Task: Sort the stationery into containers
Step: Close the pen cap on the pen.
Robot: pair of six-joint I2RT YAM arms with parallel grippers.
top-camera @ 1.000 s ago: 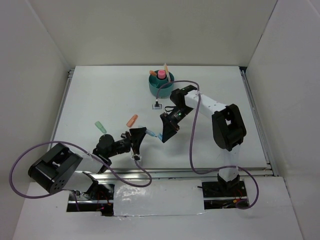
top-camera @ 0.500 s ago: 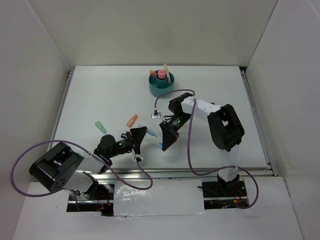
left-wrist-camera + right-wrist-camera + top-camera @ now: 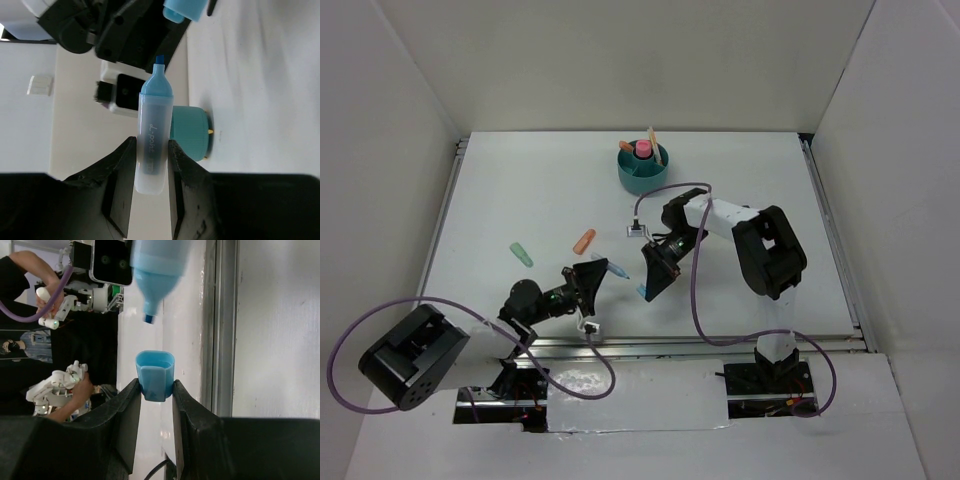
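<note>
Since the left jaws are clamped across the clear barrel of an uncapped blue highlighter (image 3: 152, 145) and the right jaws pinch its loose blue cap (image 3: 155, 375), the coming move looks like a capping, and it turns on how tip and mouth line up. From the right wrist, the cap's open mouth faces the highlighter's tip almost on one line, with a clear gap between them. From the left wrist, the cap sits beyond the tip but a shade off the barrel's long axis. Both hang over the tabletop (image 3: 520, 190) on the near side of the teal organizer cup (image 3: 638, 183), well apart from it. The highlighter has a pale blue shoulder, a darker blue nib and a frosted body with faint lettering.
</note>
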